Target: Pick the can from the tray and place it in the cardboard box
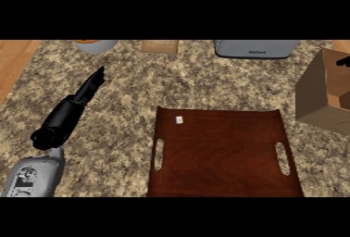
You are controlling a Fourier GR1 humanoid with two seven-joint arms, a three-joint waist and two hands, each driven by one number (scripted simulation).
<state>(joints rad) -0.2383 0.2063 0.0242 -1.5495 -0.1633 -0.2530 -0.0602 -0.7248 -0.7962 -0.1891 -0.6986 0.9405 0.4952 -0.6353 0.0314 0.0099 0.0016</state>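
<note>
The left robot hand (80,98) lay over the speckled worktop (205,83) left of the wooden tray (226,157), its fingers straight and pressed together. A small white label (179,120) sat on the tray; its writing was unreadable. The can was not visible. The cardboard box (327,95) stood at the right edge.

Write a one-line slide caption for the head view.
Left hand rests closed beside the wooden tray; cardboard box at right; no can visible.
</note>
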